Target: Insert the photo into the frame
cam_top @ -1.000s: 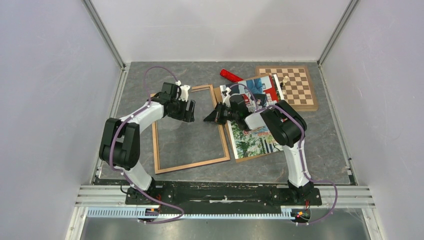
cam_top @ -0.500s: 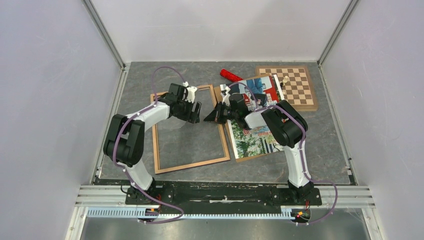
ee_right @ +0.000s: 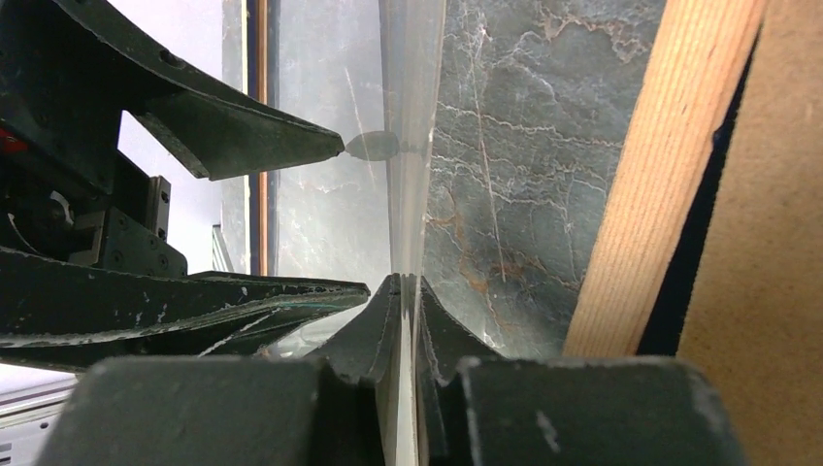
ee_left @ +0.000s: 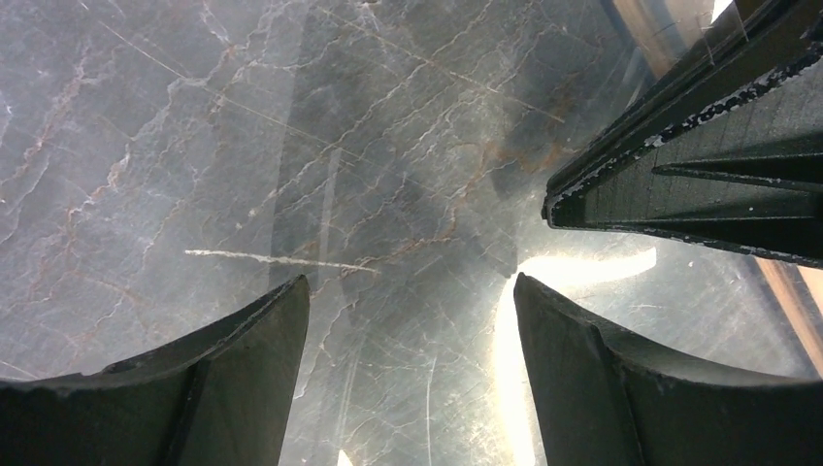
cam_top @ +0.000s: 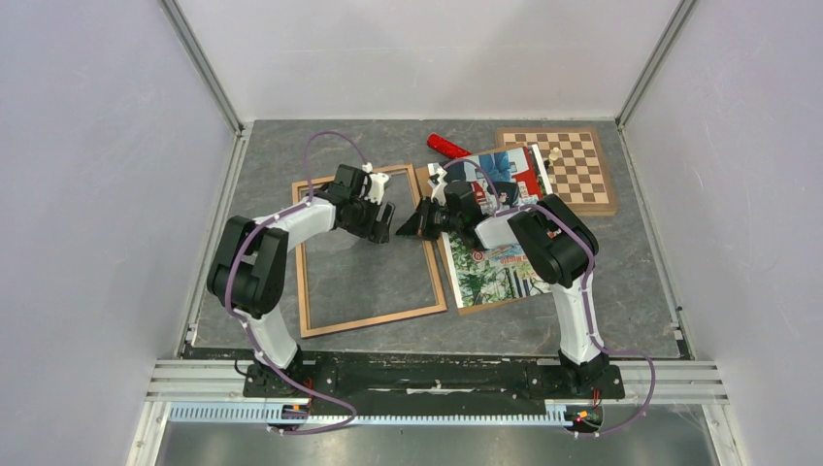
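Observation:
The frame (cam_top: 369, 316), light brown wood, lies flat on the grey table left of centre. The photo (cam_top: 490, 262) lies face up to its right, on a brown panel and partly under my right arm. My right gripper (cam_top: 408, 229) (ee_right: 400, 291) is over the frame's right rail (ee_right: 670, 165), shut on the edge of a thin clear sheet (ee_right: 412, 146) that stands edge-on between its jaws. My left gripper (cam_top: 380, 218) (ee_left: 410, 291) is open just left of it, over the clear sheet (ee_left: 388, 194), with nothing between its fingers.
A wooden chessboard (cam_top: 573, 167) with a pale piece sits at the back right. A red object (cam_top: 448, 147) lies behind the photo. The brown panel (cam_top: 495, 303) shows below the print. White walls close in both sides and the back.
My left arm has moved slightly right and down over the frame, bringing its open gripper a little closer to the right gripper. The right gripper has stayed in place on the clear sheet.

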Controlling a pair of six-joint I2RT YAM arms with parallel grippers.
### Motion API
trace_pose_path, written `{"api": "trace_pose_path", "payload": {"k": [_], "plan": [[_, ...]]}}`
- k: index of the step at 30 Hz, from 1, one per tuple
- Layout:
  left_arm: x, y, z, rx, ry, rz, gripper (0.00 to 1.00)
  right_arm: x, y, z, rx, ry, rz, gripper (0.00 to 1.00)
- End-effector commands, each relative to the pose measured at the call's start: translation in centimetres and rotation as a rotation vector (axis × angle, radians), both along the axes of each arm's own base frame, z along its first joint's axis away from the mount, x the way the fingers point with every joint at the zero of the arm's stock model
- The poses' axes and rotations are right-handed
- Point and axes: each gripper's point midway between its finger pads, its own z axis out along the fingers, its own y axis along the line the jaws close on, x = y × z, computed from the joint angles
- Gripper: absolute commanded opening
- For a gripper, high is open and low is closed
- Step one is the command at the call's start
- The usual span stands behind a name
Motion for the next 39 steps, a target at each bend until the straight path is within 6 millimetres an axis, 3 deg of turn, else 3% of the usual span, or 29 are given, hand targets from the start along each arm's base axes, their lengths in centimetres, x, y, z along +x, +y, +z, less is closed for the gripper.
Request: {"api": "trace_pose_path", "payload": {"k": [1,14,24,39], "plan": [[1.5,-0.6,0.9,0.024,-0.056,-0.035,0.83,0.9,0.2,1.9,-0.009,-0.074,-0.003,0.07],[1.0,-0.2,-0.4,0.077,0.001,-0.039,0.83,1.0,0.5,1.9,-0.021,-0.077,0.007,0.15],[0.8,0.0,-1.1,0.097,0.039,-0.037,0.83,1.3,0.3,2.6,-0.044,-0.099,0.008,0.35],[0.6,0.3,-1.6,0.116,0.058,-0.033,0.83,1.8,0.1,3.8,-0.083,-0.145,0.013,0.42]]}}
